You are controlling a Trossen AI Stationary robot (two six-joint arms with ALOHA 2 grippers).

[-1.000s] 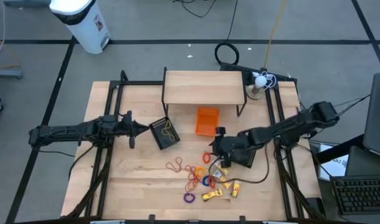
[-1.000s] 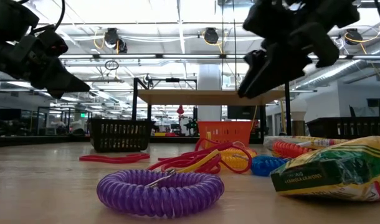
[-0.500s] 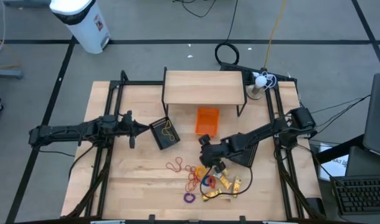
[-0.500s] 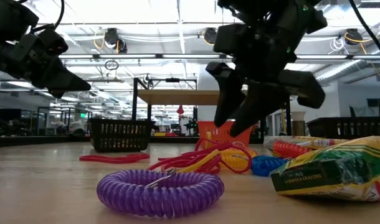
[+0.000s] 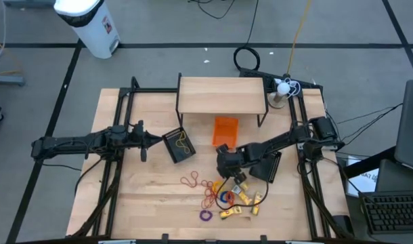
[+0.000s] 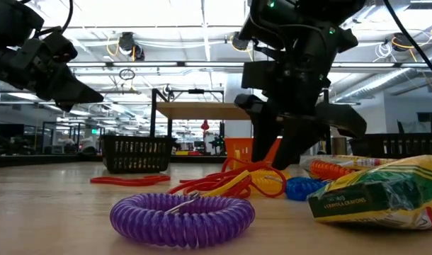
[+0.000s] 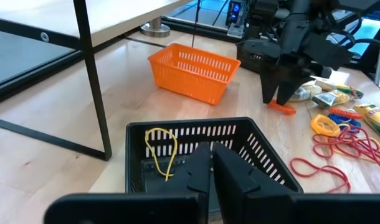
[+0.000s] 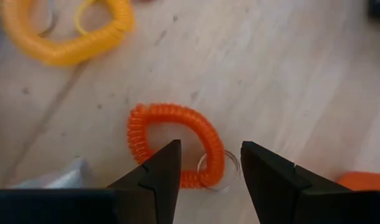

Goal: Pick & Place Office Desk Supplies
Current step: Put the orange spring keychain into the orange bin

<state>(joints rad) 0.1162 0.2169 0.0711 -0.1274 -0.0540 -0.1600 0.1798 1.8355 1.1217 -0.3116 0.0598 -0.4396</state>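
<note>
**Right gripper lined up over orange coil ring**

With its fingers spread, the right gripper (image 8: 205,163) sits low centre of the right wrist frame, straddling an orange coil ring (image 8: 177,140) lying flat on the wooden table (image 8: 289,68). Nothing is pinched yet. To do it well, I'd drop straight down so one finger goes inside the loop and one outside, then close on the coil wall; it's springy plastic and could roll out of a shallow grip.

Nearest in the low view: purple coil ring (image 6: 182,217), ribbed and soft-looking, lower centre. Right of it, a glossy yellow-and-green packet (image 6: 382,193). Behind, thin red rubber bands (image 6: 223,183) tangled mid-frame, with a blue ring (image 6: 304,188) beside them.

Further back: orange basket (image 5: 225,130), slotted plastic, centre of the high view, and a black basket (image 7: 202,155) holding a yellow band (image 7: 160,149). Left gripper (image 7: 212,171) waits just before it, fingers pressed together.
</note>
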